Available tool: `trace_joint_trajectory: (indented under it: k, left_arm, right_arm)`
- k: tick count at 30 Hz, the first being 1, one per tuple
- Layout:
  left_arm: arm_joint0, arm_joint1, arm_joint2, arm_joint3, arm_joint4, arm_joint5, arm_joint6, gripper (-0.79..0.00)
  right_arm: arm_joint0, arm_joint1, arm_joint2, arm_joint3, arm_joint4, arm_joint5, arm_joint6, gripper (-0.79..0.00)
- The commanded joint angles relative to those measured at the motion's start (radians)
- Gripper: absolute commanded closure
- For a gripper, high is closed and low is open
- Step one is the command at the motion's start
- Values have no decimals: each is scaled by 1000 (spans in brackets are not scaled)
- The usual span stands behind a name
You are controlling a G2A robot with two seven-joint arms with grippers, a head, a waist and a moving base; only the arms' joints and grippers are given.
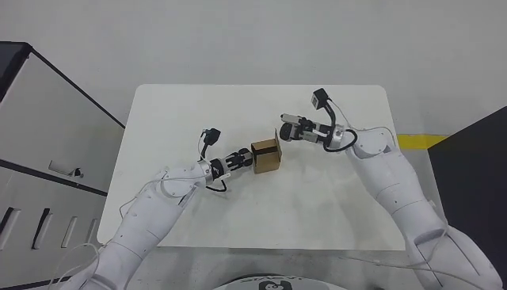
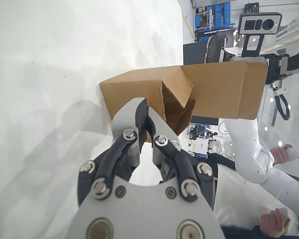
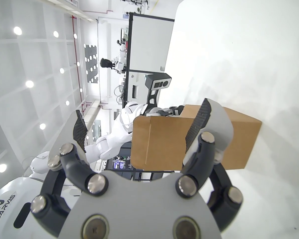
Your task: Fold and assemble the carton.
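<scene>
A small brown carton (image 1: pixel 266 157) stands near the middle of the white table (image 1: pixel 333 211), with one flap raised on its far right side. My left gripper (image 1: pixel 246 161) is at the carton's left side, shut against the outside of a carton wall (image 2: pixel 129 93); no cardboard is between its pads (image 2: pixel 141 111). Folded inner flaps (image 2: pixel 175 105) form a partly closed end next to that gripper. My right gripper (image 1: pixel 283 128) hovers open at the carton's far right corner. In the right wrist view the carton (image 3: pixel 162 140) sits just ahead of that gripper (image 3: pixel 142 125), apart from the fingers.
A grey cabinet (image 1: pixel 40 124) stands off the table's left edge and a black unit (image 1: pixel 475 187) off its right. Bare tabletop surrounds the carton, widest toward the front right.
</scene>
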Motion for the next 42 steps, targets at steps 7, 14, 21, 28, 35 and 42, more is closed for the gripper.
trace_joint_trajectory:
  k: [7,14,21,28,35,42]
  left_arm:
    - [0,0,0,0,0,0,0,0]
    - [0,0,0,0,0,0,0,0]
    - [0,0,0,0,0,0,0,0]
    - [0,0,0,0,0,0,0,0]
    - [0,0,0,0,0,0,0,0]
    - [0,0,0,0,0,0,0,0]
  right_arm:
    - [-33,48,77,-141,-148,159,89,-785]
    - [-49,66,92,-221,-261,204,112,-785]
    - [-51,67,82,-250,-281,203,111,-785]
    - [-20,78,55,-361,-430,295,149,-785]
    - [-17,79,50,-375,-449,290,155,-785]
    - [-48,98,104,-424,-459,266,162,-785]
